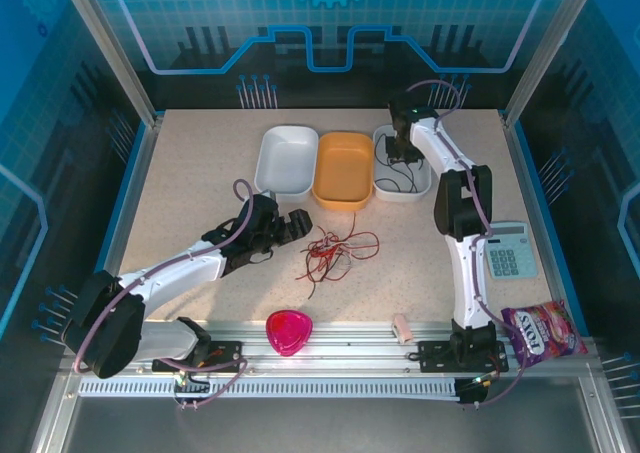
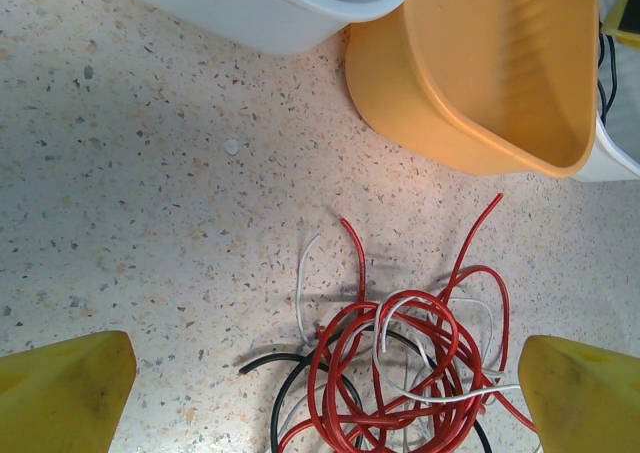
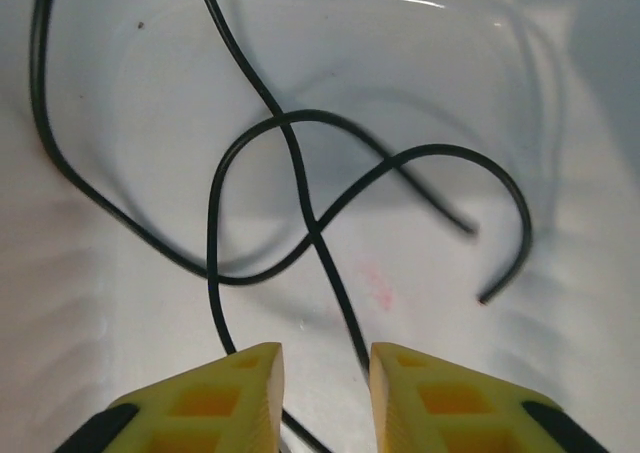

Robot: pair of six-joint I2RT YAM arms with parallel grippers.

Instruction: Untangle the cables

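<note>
Most cables (image 1: 333, 251) sit mid-table in one red/black/whitish knot, just beside the left gripper (image 1: 298, 227), which has its jaws at full spread and holds nothing. Risk there: a bite into the knot's middle catches several strands and cinches it, or drags the whole clump. Farther back, the right gripper (image 3: 325, 371) hangs inside the far-right white tray (image 1: 405, 199), next to the orange tray (image 1: 343, 178), jaws narrowly apart, nothing clamped. One black cable (image 3: 300, 178) lies loose there, a run passing between the fingers. Lifting out could snag it and haul it over the rim.
</note>
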